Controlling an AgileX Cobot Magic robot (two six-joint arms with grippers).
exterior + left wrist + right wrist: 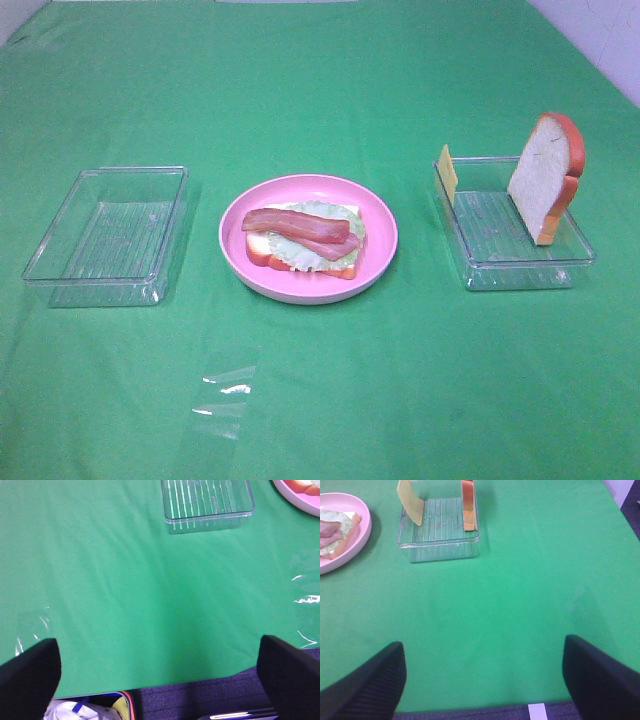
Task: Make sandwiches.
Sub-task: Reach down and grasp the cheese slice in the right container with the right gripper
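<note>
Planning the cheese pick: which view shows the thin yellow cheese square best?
Right wrist: the thin yellow cheese square shows its broad face. Exterior high shows it small and narrow. Left wrist misses it.

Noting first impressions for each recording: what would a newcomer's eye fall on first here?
The round pink plate at the centre of the green cloth draws the eye, with an open-faced sandwich on it: bacon strips over lettuce on a bread slice. Next comes the second bread slice standing on edge in the clear tray on the right, a cheese square leaning at that tray's opposite end.
</note>
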